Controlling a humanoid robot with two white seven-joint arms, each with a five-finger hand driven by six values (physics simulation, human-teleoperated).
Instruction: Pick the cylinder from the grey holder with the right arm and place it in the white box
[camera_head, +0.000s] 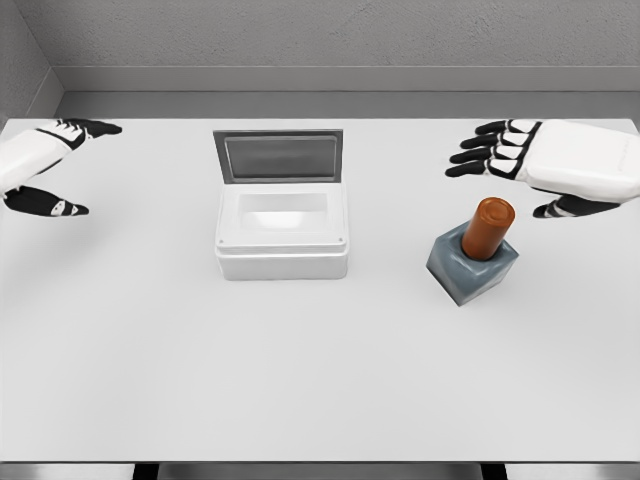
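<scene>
Cylinder of smooth reddish-brown material (488, 228), with a rounded top and a soft shine, stands in the grey block-shaped holder (470, 266) on the right part of the plain white counter (300, 380). It leans a little toward the upper right, and its lower part is sunk in the socket of the holder. The holder is a matte blue-grey cube with sharp edges, turned so that one corner points to the near edge of the counter.

To the left of it, around the middle of the counter and well apart, sits the white rectangular box (282, 238). It looks like smooth plastic with rounded corners, a broad flat rim and a shallow hollow inside. Its grey lid (278, 156) stands open at the far side, a flat panel with a darker frame around it.

Farther back and just above the holder hangs the right hand (535, 165), a glossy white shell with black jointed fingers (480, 150). The fingers are spread and stretched to the left, the thumb is below, and the hand grasps nothing; it does not touch the cylinder.

At the left edge the left hand (45, 165) shows in the same white and black, also released, with fingers extended and thumb apart.

Behind the counter rises a rough grey wall (330, 35).
</scene>
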